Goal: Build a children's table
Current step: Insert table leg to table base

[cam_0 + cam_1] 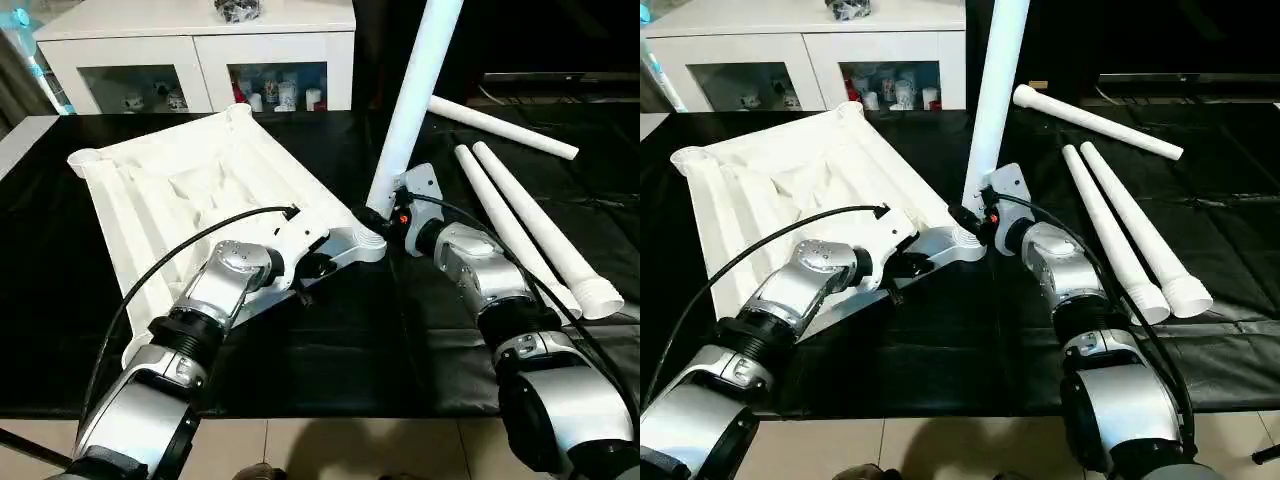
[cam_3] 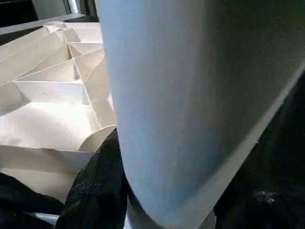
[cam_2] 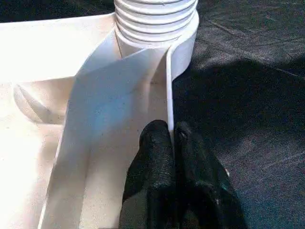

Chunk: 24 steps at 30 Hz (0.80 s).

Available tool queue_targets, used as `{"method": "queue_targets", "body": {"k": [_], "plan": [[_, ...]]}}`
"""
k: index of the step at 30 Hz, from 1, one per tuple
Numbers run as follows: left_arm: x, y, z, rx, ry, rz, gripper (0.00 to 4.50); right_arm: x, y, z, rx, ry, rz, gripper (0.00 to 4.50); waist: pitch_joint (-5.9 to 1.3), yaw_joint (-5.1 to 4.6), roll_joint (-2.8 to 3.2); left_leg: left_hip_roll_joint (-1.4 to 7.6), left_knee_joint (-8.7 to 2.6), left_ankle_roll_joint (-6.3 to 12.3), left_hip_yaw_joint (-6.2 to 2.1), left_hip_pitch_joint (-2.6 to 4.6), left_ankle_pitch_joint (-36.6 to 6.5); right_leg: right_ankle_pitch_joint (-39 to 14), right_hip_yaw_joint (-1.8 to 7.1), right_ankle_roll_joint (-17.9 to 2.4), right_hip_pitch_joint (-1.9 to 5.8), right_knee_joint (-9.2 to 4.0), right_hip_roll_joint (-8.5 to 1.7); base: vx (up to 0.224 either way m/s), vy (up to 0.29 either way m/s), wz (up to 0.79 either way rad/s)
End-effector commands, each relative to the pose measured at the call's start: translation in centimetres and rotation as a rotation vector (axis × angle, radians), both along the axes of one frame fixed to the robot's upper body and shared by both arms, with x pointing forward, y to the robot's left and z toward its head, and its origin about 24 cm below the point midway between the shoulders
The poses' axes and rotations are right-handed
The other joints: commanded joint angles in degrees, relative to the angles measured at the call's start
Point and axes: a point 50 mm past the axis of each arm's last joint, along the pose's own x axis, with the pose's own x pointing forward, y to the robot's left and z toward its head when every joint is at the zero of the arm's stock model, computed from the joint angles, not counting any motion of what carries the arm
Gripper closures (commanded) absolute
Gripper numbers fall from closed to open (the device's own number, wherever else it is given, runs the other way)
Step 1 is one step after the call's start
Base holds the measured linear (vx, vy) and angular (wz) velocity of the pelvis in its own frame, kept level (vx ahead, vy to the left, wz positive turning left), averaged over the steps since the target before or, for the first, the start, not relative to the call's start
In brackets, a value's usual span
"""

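Two silver forearms, left (image 1: 215,290) and right (image 1: 480,270), built of rounded metallic shells joined by black ribbed collars, each carrying a white wrist bracket. A black cable (image 1: 180,255) arcs along each forearm to the wrist; a small red light (image 1: 403,219) glows at the right wrist. Each hand has two black fingers (image 3: 157,191) with a matte, slightly textured surface.
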Motion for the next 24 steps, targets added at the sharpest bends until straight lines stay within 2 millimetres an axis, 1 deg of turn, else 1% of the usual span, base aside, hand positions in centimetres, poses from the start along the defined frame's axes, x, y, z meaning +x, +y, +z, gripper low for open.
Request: {"method": "queue_targets", "body": {"k": [1,9,13,14,15,16,17,18,19,20,21,22,24], "plan": [[0.6,-2.2,4.2,-0.084,-0.177,-0.101,4.50,-2.0,0.7,-4.4,-0.058,0.194,0.052,2.59,-4.11,0.10,-0.18,3.81,-3.78,3.56,-1.51,1.16,-13.1,-12.5,2.82,-13.2,2.94,-4.10,-5.59,0.000,0.000,0.00],[0.6,-2.2,4.2,-0.084,-0.177,-0.101,4.50,-2.0,0.7,-4.4,-0.058,0.194,0.052,2.59,-4.09,0.09,-0.18,3.81,-3.80,3.50,-1.51,1.13,-13.3,-12.7,2.83,-13.1,2.96,-4.15,-5.63,0.000,0.000,0.00],[0.6,-2.2,4.2,-0.084,-0.177,-0.101,4.50,-2.0,0.7,-4.4,-0.058,0.194,0.052,2.59,-4.08,0.10,-0.19,3.79,-3.81,3.40,-1.52,1.14,-13.5,-13.7,2.83,-12.8,2.95,-4.26,-5.65,0.000,0.000,0.00],[0.6,-1.6,4.0,-0.073,-0.180,-0.135,4.50,-2.4,0.1,-4.3,-0.057,0.196,0.123,2.59,-4.04,0.11,-0.17,3.82,-3.84,3.37,-1.54,1.16,-13.6,-13.9,2.83,-12.7,2.90,-4.27,-5.64,0.000,0.000,0.00],[0.6,-1.6,4.0,-0.073,-0.180,-0.135,4.50,-2.4,0.1,-4.3,-0.057,0.196,0.123,2.59,-4.02,0.36,-0.23,3.77,-3.79,3.78,-1.47,1.13,-13.8,-14.2,2.75,-12.3,3.02,-4.47,-5.57,0.000,0.000,0.00],[0.4,-0.8,3.8,-0.059,-0.168,-0.189,4.50,-2.9,-0.4,-4.2,-0.082,0.179,0.207,2.59,-4.11,0.41,-0.24,3.83,-3.71,3.95,-1.43,1.09,-13.3,-13.6,2.84,-12.3,3.08,-4.31,-5.62,0.000,0.000,0.00],[-0.1,0.7,3.4,-0.035,-0.137,-0.288,4.50,-4.1,-1.2,-4.0,-0.136,0.160,0.377,2.59,-4.15,1.05,-0.92,3.74,-3.58,5.11,-1.30,0.92,-11.9,-13.0,2.75,-11.5,3.25,-4.33,-5.47,0.000,0.000,0.00],[-0.2,1.0,3.3,-0.030,-0.129,-0.309,4.50,-4.3,-1.3,-4.0,-0.150,0.157,0.413,2.59,-4.25,1.31,-0.70,3.87,-3.50,5.40,-1.35,0.94,-11.6,-12.4,2.84,-11.4,3.13,-4.02,-5.59,0.000,0.000,0.00],[-0.4,1.5,3.2,-0.021,-0.115,-0.343,4.50,-4.8,-1.5,-3.9,-0.173,0.154,0.475,2.59,-4.22,1.36,-0.58,4.07,-3.56,5.86,-1.35,1.03,-11.4,-11.7,2.86,-11.7,2.87,-3.96,-5.56,0.000,0.000,0.00],[-0.4,1.5,3.2,-0.021,-0.115,-0.343,4.50,-4.8,-1.5,-3.9,-0.173,0.154,0.475,2.59,-4.24,1.46,-0.58,4.11,-3.57,5.90,-1.36,1.10,-11.4,-11.5,2.82,-11.7,2.86,-3.88,-5.48,0.000,0.000,0.00],[-0.5,1.5,3.1,-0.023,-0.112,-0.345,4.50,-4.9,-1.4,-4.1,-0.181,0.155,0.487,2.59,-4.16,1.48,-0.62,4.24,-3.63,5.73,-1.28,1.17,-11.4,-11.5,2.92,-12.3,2.70,-3.86,-5.58,0.000,0.000,0.00],[-0.6,1.5,3.0,-0.024,-0.111,-0.347,4.50,-5.0,-1.4,-4.2,-0.184,0.155,0.490,2.59,-4.14,1.61,-0.51,4.30,-3.74,5.02,-1.36,1.24,-11.8,-12.3,2.89,-12.5,2.68,-3.83,-5.63,0.000,0.000,0.00],[-0.6,1.6,3.0,-0.023,-0.110,-0.347,4.50,-5.1,-1.4,-4.2,-0.190,0.152,0.503,2.59,-4.05,1.54,-0.45,4.32,-3.91,4.00,-1.45,1.35,-12.9,-13.9,2.91,-12.6,2.70,-3.97,-5.64,0.000,0.000,0.00]]}}
